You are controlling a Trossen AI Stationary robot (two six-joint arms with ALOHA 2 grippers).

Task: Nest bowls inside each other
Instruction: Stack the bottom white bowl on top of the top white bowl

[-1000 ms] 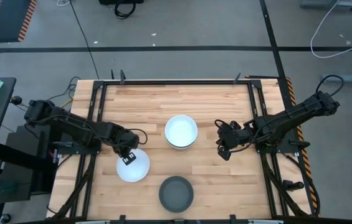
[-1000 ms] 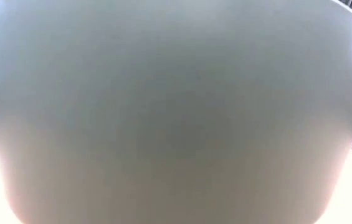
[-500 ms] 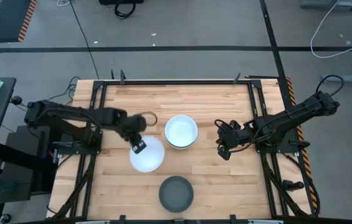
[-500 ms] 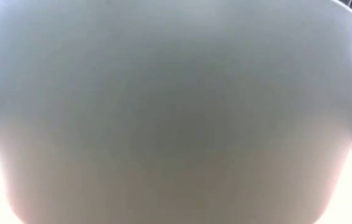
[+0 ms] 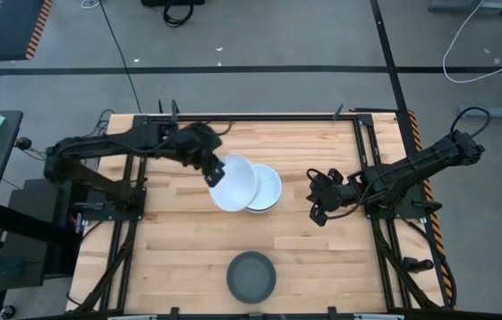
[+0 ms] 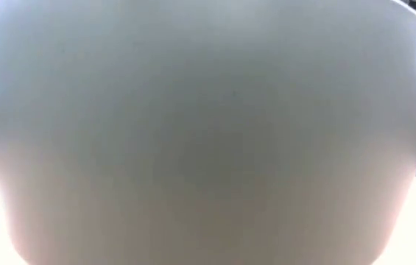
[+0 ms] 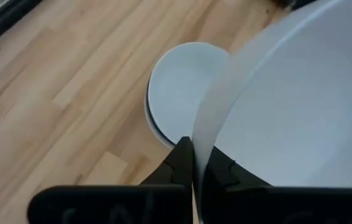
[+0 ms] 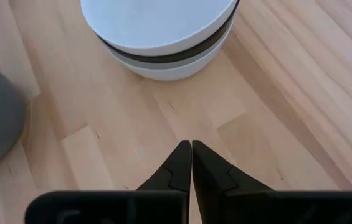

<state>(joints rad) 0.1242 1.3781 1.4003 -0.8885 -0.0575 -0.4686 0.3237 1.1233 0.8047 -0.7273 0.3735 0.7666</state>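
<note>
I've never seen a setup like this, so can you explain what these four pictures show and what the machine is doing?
Two dark robot arms work at a wooden table. One picture looks down from above, one sits at table height, blocked by a grey bowl right against the lens, and two come from the arms' wrists. The left gripper pinches the rim of a white round bowl, holding it tilted over a stack of nested bowls, white on top. The right gripper waits shut and empty beside the stack.

Wooden table [image 5: 304,258]; black floor mat [image 5: 6,28] far corner; white cable [image 5: 473,49] on floor.
</note>
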